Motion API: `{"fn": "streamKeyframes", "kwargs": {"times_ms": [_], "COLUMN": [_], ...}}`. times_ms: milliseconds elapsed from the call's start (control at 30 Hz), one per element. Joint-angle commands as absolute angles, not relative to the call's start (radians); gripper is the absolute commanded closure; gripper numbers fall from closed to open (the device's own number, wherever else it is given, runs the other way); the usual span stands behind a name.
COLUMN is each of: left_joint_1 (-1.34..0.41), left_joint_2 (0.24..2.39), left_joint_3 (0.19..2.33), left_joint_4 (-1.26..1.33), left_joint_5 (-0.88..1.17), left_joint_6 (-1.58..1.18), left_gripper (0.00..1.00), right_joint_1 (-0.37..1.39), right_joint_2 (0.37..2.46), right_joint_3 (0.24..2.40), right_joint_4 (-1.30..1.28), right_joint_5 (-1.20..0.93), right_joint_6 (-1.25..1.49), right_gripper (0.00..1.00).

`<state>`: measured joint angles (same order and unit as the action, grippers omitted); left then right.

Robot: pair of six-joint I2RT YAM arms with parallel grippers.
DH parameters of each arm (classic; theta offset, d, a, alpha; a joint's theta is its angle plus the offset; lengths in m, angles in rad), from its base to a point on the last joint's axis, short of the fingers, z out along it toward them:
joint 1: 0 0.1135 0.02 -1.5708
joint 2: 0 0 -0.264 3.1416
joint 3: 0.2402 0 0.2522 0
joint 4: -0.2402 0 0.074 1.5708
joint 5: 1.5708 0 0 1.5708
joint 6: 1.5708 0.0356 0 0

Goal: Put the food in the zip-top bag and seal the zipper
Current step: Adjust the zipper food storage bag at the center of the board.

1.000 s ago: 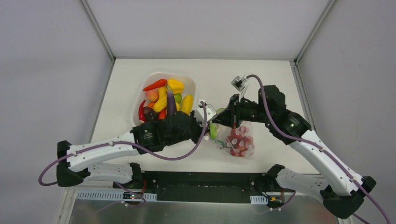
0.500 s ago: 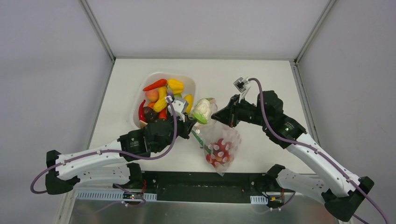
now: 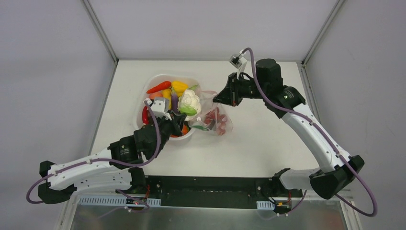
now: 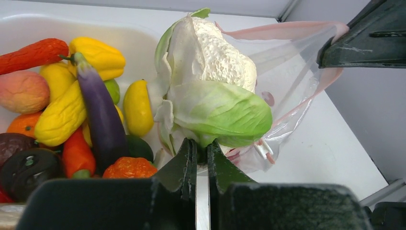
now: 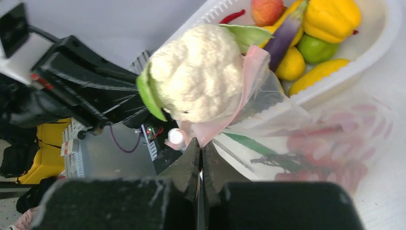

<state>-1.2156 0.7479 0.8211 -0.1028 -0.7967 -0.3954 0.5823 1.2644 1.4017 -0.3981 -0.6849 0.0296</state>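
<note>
Cauliflower point(image 4: 210, 91) sits pinched in your left fingers point(image 4: 183, 165); your right fingers point(image 5: 189, 163) are clamped tight on the zip-top bag's point(image 3: 218, 122) pink zipper point(image 5: 252, 67).

cauliflower point(image 4: 210, 91) across bag point(image 4: 297, 62) mouth, tub point(image 4: 139, 43) just beside

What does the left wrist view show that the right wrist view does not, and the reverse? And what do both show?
Only the left wrist view: dark brown fruits in the white tub. Only the right wrist view: red food plainly inside the zip-top bag, and the black body of the left arm. Both: the left gripper holding the cauliflower at the bag's mouth, the right gripper holding the pink zipper, the purple eggplant.
</note>
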Motion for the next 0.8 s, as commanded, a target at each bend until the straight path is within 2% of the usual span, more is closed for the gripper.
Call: {"fn": "streamKeyframes", "kwargs": {"times_ms": [0, 133, 267, 533, 767], "left_joint_1": [-1.204, -1.206, -1.205, -1.204, -1.204], "left_joint_2": [0.712, 0.732, 0.754, 0.736, 0.761], "left_joint_3": [0.833, 0.854, 0.895, 1.001, 1.067], "left_joint_4": [-0.179, -0.195, -0.243, -0.318, -0.369], "left_joint_5": [-0.891, -0.815, -0.788, -0.720, -0.557], "left_joint_6": [-0.372, -0.326, -0.326, -0.270, -0.190], "left_gripper": [1.00, 1.00, 1.00, 1.00, 1.00], "right_joint_1": [0.568, 0.578, 0.641, 0.706, 0.821], "right_joint_2": [1.316, 1.298, 1.247, 1.187, 1.179], "right_joint_3": [1.492, 1.352, 1.271, 1.262, 1.268], "right_joint_4": [-0.582, -0.547, -0.496, -0.389, -0.408], "right_joint_5": [-0.568, -0.483, -0.351, -0.211, -0.052], "right_joint_6": [-0.008, 0.144, 0.217, 0.347, 0.376], "right_gripper": [0.99, 0.94, 0.93, 0.97, 0.98]}}
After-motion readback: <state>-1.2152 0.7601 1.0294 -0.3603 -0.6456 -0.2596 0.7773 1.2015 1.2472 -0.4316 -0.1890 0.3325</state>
